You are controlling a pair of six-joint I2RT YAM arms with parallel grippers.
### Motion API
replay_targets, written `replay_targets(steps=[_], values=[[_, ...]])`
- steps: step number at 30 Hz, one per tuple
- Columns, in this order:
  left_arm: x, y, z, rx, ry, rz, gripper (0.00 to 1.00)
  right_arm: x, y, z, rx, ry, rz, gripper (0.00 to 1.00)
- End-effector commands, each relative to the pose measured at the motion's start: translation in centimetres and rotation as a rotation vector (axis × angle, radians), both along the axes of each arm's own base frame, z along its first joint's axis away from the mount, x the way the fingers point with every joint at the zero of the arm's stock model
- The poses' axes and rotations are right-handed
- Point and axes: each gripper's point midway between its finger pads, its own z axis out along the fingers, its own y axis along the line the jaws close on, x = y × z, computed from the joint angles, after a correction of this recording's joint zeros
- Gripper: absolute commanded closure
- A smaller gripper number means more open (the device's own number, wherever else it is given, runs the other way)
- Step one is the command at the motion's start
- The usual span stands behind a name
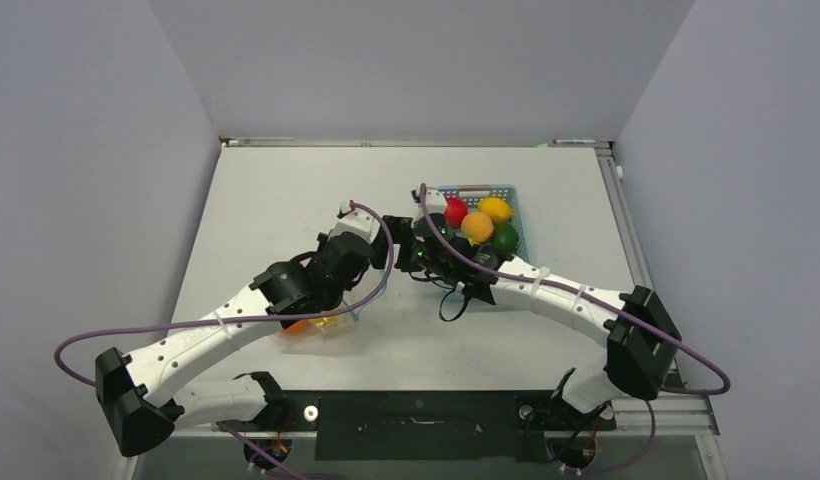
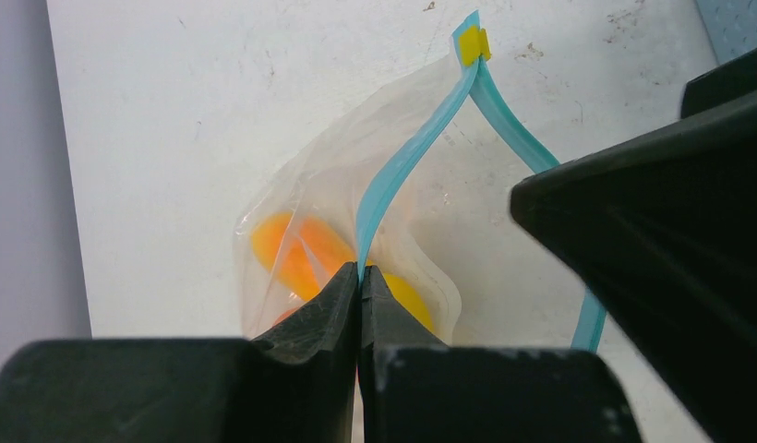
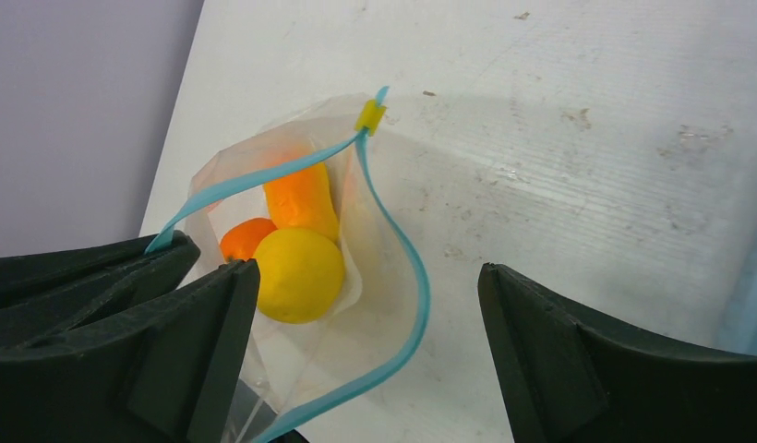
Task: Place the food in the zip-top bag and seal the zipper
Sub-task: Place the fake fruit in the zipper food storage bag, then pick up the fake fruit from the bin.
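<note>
The zip-top bag [image 3: 264, 157] lies on the white table under my left arm, mouth gaping wide. Inside it are a yellow lemon [image 3: 301, 274], a long orange piece [image 3: 303, 198] and a small orange one [image 3: 246, 238]. My left gripper [image 2: 361, 272] is shut on one lip of the light-blue zipper [image 2: 402, 161], holding it up. The yellow slider [image 2: 472, 44] sits at the far end. My right gripper [image 3: 366, 269] hangs open just above the bag's mouth, with nothing between its fingers. More food stays in the basket: red [image 1: 456, 211], orange [image 1: 477, 227], yellow [image 1: 495, 208] and green [image 1: 504, 238].
The light-blue basket [image 1: 486, 189] stands at the table's middle right, just behind my right wrist. Grey walls close in the table on the left, the back and the right. The two grippers are very close together over the bag [image 1: 316, 327].
</note>
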Motion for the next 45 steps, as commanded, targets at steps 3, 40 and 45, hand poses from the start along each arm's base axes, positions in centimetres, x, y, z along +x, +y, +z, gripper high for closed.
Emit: replay_targets(steps=[3,40,45], values=[[0.4,-0.4,0.9,-0.032,-0.030,0.001,1.00,2.0,-5.0,2.7,-0.052,-0.093,-0.118,0.08],[0.4,-0.5,0.6,-0.023,-0.022,-0.003,1.00,14.5,-21.6,-6.6,-0.666,0.009,-0.415,0.04],[0.4,-0.5,0.5,-0.022,-0.020,-0.003,1.00,15.6,-22.0,-8.3,-0.676,0.048,-0.408,0.06]])
